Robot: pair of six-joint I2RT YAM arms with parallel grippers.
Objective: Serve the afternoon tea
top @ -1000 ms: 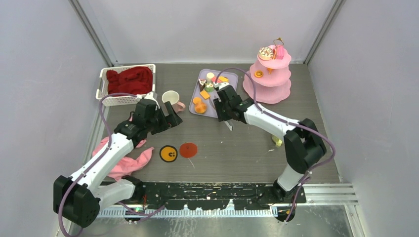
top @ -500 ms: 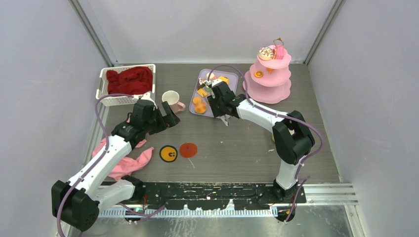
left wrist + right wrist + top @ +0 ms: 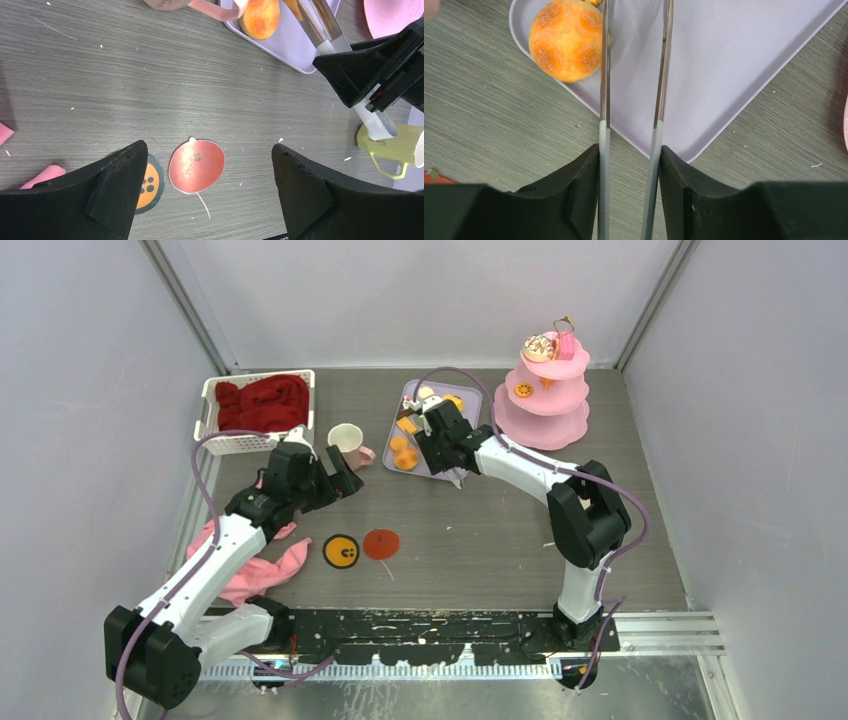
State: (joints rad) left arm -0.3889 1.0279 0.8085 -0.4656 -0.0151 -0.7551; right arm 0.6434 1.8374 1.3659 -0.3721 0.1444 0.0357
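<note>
Small toy cakes and fruit pieces (image 3: 405, 452) lie on a lilac tray (image 3: 462, 410). My right gripper (image 3: 443, 445) is shut on long metal tweezers (image 3: 605, 75), whose two arms reach over the tray (image 3: 724, 60) beside a round orange cake (image 3: 566, 40); their tips are out of view. My left gripper (image 3: 335, 475) is open and empty above the table, near a cream mug with a pink handle (image 3: 347, 439). A yellow-green mug (image 3: 395, 145) lies on its side by the right arm. A donut (image 3: 540, 347) and a cookie (image 3: 523, 390) sit on the pink tiered stand (image 3: 545, 420).
A white basket (image 3: 212, 410) with a red cloth stands at the back left. A pink cloth (image 3: 250, 570) lies near the left arm. An orange coaster (image 3: 341, 551) and a red coaster (image 3: 196, 166) lie on the table, below my left gripper (image 3: 207, 150).
My right gripper has moved slightly left and back with the tweezers, still over the tray's near corner. The left arm has barely moved.
</note>
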